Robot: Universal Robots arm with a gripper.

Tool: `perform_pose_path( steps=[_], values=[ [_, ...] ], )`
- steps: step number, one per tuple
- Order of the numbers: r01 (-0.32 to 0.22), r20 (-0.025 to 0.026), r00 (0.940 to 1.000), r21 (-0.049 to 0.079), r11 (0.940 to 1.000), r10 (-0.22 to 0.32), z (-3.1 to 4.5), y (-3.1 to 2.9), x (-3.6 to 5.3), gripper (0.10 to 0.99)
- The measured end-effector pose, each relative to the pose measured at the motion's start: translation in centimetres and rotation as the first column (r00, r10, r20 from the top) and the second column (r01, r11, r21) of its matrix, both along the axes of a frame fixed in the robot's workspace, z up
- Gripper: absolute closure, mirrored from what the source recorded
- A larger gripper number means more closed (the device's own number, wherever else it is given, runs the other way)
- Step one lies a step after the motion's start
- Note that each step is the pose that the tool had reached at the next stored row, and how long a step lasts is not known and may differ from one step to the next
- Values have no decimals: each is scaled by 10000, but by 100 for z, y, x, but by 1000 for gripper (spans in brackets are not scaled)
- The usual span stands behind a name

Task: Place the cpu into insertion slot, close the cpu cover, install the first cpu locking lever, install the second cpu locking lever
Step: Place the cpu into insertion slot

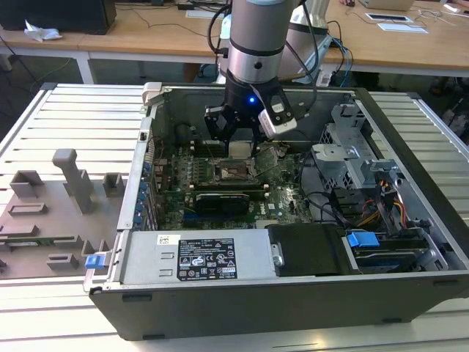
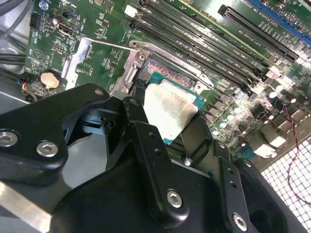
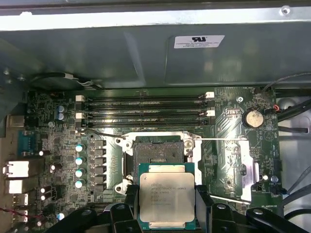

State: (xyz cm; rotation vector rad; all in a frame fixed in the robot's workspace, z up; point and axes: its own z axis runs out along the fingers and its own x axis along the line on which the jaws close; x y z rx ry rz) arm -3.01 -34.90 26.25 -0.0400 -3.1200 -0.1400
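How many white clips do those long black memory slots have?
4 white clips in the first wrist view: two at the memory slots' end nearer the coin battery, two at the opposite end. Others may be hidden.

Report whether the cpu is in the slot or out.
Out. The gripper holds the cpu by its edges, clear of the slot, whose dark centre lies bare in the first wrist view.
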Motion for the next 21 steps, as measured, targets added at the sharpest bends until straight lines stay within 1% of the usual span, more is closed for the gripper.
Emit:
perform_pose_path(
  steps=[6,14,18,19,20,21],
  values=[
    [-1,0,10000,0,10000,1,-30,0,0,541],
    [-1,0,10000,1,10000,1,-102,0,0,541],
    [1,0,10000,-7,10000,-1,-122,1,0,541],
    [3,0,10000,-33,10000,-3,-124,5,0,541],
    [1,0,10000,-98,10000,-1,-126,18,4,541],
    [0,-1,10000,-200,9998,0,-129,39,13,541]
  ],
)
